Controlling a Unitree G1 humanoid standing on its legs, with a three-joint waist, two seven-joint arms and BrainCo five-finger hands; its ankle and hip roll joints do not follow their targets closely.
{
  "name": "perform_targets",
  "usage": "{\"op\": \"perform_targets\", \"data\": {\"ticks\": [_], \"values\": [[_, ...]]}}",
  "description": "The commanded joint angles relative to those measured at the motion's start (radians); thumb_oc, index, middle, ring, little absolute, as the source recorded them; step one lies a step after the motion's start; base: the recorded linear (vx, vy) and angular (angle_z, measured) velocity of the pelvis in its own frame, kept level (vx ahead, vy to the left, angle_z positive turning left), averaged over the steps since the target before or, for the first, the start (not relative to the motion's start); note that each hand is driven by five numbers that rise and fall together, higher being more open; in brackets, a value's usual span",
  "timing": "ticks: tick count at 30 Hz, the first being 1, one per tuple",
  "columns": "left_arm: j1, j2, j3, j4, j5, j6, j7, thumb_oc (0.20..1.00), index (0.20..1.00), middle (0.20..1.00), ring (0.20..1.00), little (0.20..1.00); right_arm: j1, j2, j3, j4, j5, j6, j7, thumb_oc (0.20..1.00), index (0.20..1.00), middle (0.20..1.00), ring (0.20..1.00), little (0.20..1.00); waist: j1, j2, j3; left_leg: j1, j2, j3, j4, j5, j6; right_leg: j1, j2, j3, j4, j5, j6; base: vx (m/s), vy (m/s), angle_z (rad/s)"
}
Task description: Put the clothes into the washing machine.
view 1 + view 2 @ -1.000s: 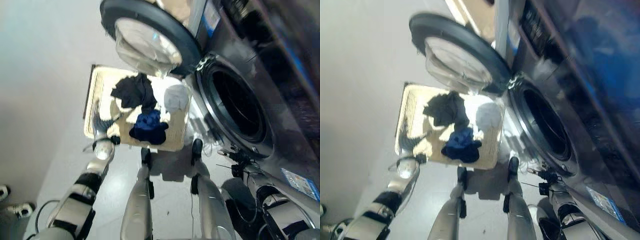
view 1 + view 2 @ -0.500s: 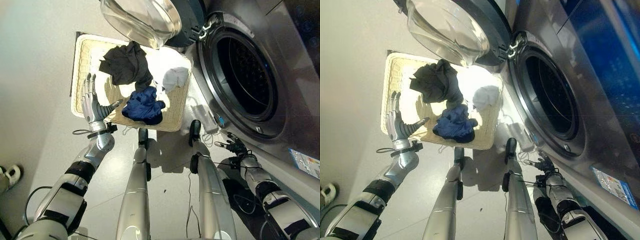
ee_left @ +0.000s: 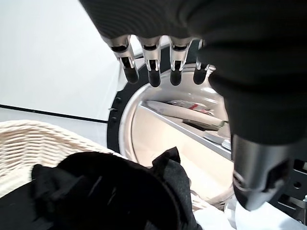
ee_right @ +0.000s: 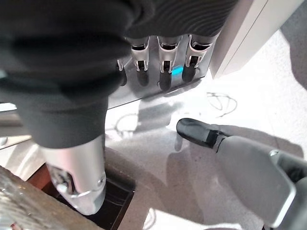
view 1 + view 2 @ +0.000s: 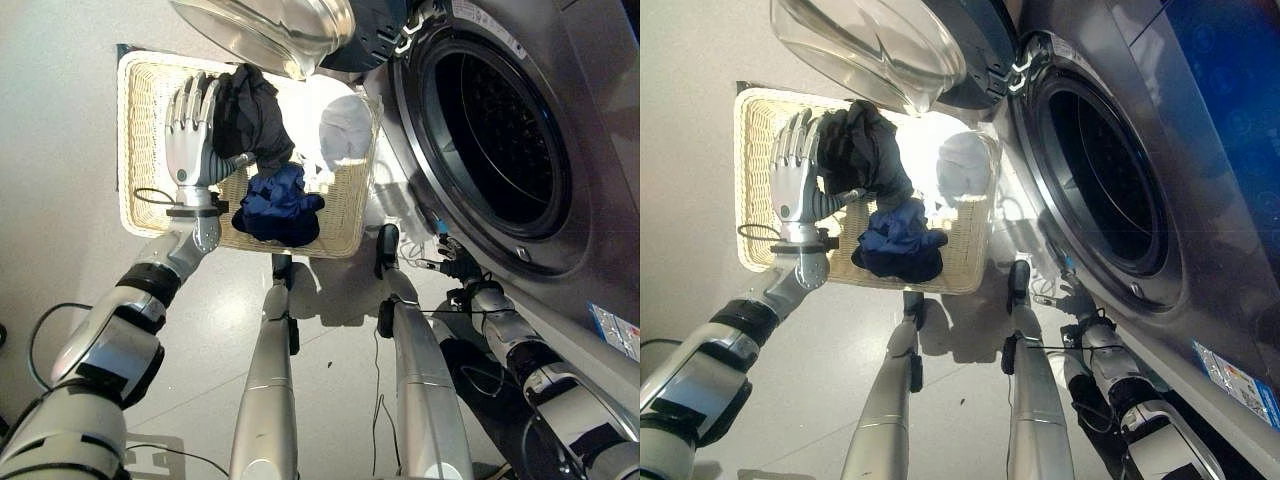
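Observation:
A cream wicker basket stands on the floor left of the washing machine. In it lie a black garment, a dark blue garment and a white garment. My left hand hovers over the basket with straight, spread fingers, right beside the black garment, which in the left wrist view lies just under the fingers. It holds nothing. The machine's drum is dark and its round door is swung open above the basket. My right hand hangs open low by the machine's front, holding nothing.
The open door's glass bowl overhangs the basket's far edge. Pale floor lies left of the basket. The machine's grey front panel runs along the right.
My left hand has moved forward from the basket's near edge to over the basket beside the black garment. The camera has shifted too. The right hand has barely moved.

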Motion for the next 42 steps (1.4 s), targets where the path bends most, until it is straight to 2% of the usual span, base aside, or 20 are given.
{"op": "perform_targets", "data": {"ticks": [1,7,17,30,42], "values": [[-0.019,0.047,0.063,0.01,0.028,0.02,0.024,1.0,1.0,1.0,1.0,1.0,0.039,-0.031,0.027,-0.033,0.025,-0.023,0.003,1.0,1.0,1.0,1.0,1.0,0.002,-0.02,-0.031,-0.088,-0.082,0.049,0.103,-0.016,0.064,-0.007,0.07,-0.028,0.033,-0.017,0.069,0.0,0.0,0.0],[-0.09,0.061,0.03,0.055,0.032,0.06,-0.015,1.0,1.0,1.0,1.0,1.0,0.013,-0.034,0.038,-0.032,0.034,-0.022,0.01,1.0,1.0,1.0,1.0,1.0,-0.005,-0.028,-0.031,-0.103,-0.078,0.05,0.11,-0.02,0.06,-0.023,0.078,-0.023,0.041,-0.02,0.069,0.0,0.0,0.0],[-0.179,0.07,-0.055,0.174,-0.058,0.08,-0.196,1.0,1.0,1.0,1.0,1.0,-0.041,-0.042,0.061,-0.025,0.039,-0.01,0.022,1.0,1.0,1.0,1.0,1.0,-0.023,-0.039,-0.031,-0.123,-0.074,0.056,0.092,-0.001,0.055,-0.043,0.091,-0.016,0.026,-0.004,0.069,0.0,0.0,0.0],[-0.148,0.052,-0.049,0.263,-0.108,0.063,-0.251,1.0,1.0,1.0,1.0,1.0,-0.057,-0.044,0.074,-0.001,0.048,-0.023,0.026,1.0,1.0,1.0,1.0,1.0,-0.024,-0.04,-0.031,-0.123,-0.073,0.059,0.074,0.008,0.054,-0.046,0.095,-0.015,0.016,-0.002,0.069,0.0,0.0,0.0],[-0.143,0.043,-0.041,0.28,-0.142,0.104,-0.317,1.0,1.0,1.0,1.0,1.0,-0.072,-0.054,0.076,-0.015,0.055,-0.007,0.028,1.0,1.0,1.0,1.0,1.0,-0.027,-0.036,-0.031,-0.132,-0.076,0.058,0.069,0.014,0.055,-0.058,0.099,-0.01,0.018,-0.001,0.07,0.0,0.0,0.0]]}}
